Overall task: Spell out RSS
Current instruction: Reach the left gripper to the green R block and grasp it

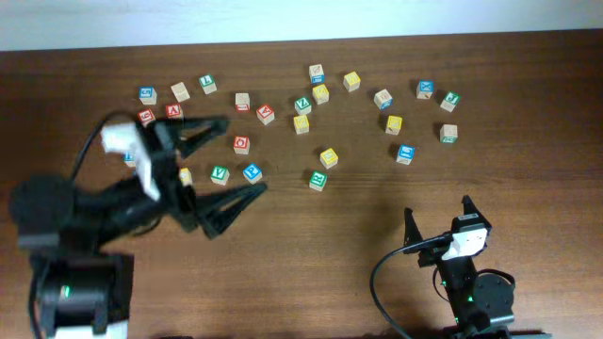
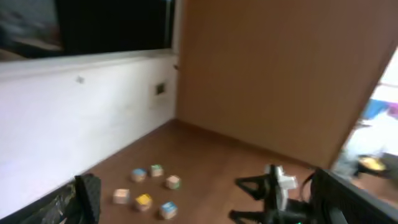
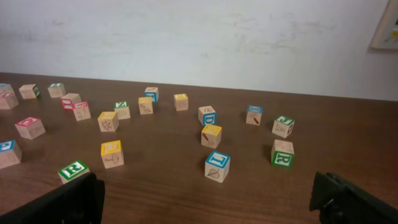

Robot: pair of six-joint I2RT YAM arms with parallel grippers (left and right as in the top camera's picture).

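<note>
A cube with a green top and a white R (image 3: pixel 73 170) lies at mid-table (image 1: pixel 317 180). A second cube with an R on a green side face (image 3: pixel 282 154) lies at the right (image 1: pixel 448 134). Several yellow-faced cubes lie near them, among them one (image 1: pixel 328 157) just behind the first R cube and one (image 1: pixel 393 124) further right. Their letters are too small to read. My left gripper (image 1: pixel 243 155) is open wide, empty, raised over the left cubes. My right gripper (image 1: pixel 437 211) is open and empty near the front edge, short of all cubes.
Other letter cubes in red, blue and green are scattered along the back half of the table (image 1: pixel 283 273), such as a green V cube (image 1: pixel 219 174) and a blue T cube (image 3: pixel 217 165). The left wrist view is blurred and shows the right arm (image 2: pixel 277 193).
</note>
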